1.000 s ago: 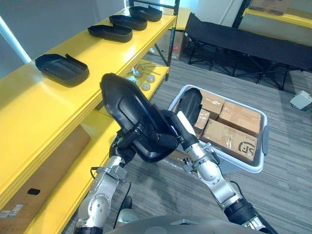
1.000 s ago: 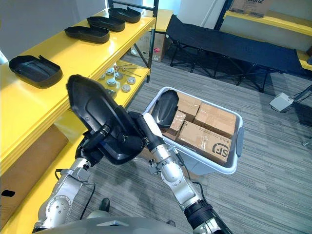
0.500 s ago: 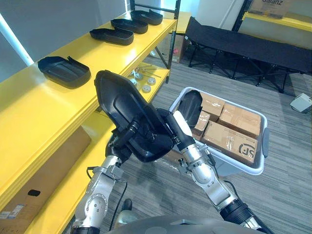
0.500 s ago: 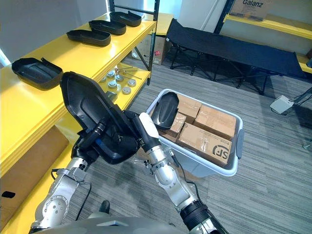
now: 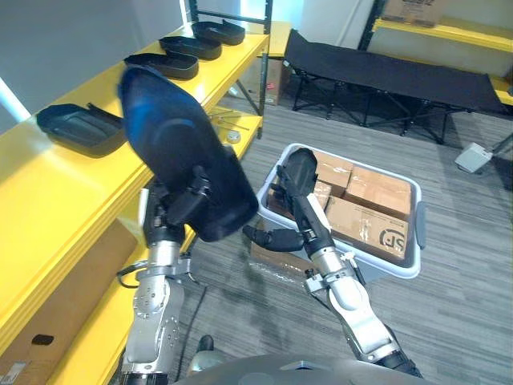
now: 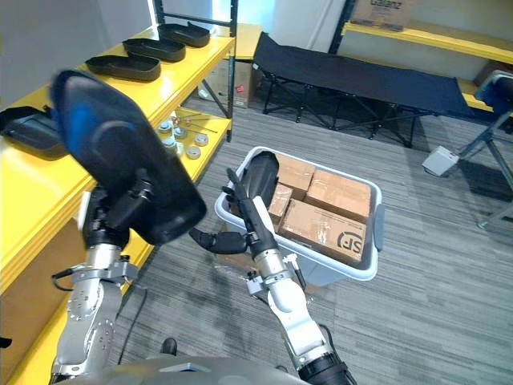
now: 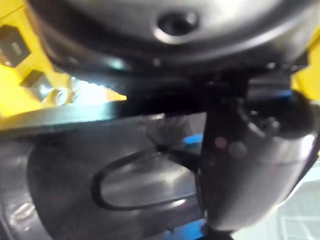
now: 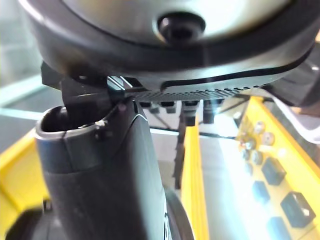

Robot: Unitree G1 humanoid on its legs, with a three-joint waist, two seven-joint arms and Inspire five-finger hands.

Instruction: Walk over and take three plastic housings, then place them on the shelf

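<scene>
The big black plastic housing (image 5: pixel 172 140) is up in the air. It is tipped on its side, just beside the front edge of the yellow shelf (image 5: pixel 48 200). The left robot hand (image 5: pixel 183 204) holds it from below, with its fingers curled tight round the lower end. I think it is held high like this so it can pass over the shelf's edge without bumping it.

The right robot hand (image 5: pixel 309 228) is lower down and near. Its fingers are straight and it holds nothing. It does not touch the housing.

Four more housings lie flat in a row on the top board, and the nearest housing (image 5: pixel 76 128) is close to the one in the air. One spare housing (image 5: pixel 295 167) stands on end in the white bin (image 5: pixel 418 241), next to the brown boxes (image 5: pixel 377 228).

The top board is bare on the near side of the row, so that looks like the best spot to set this one down. The hand must take care not to knock the nearest housing. The bin sits close by the right arm, and the strip of grey floor (image 5: pixel 449 321) between bin and shelf is narrow, so there is not much room to swing.
</scene>
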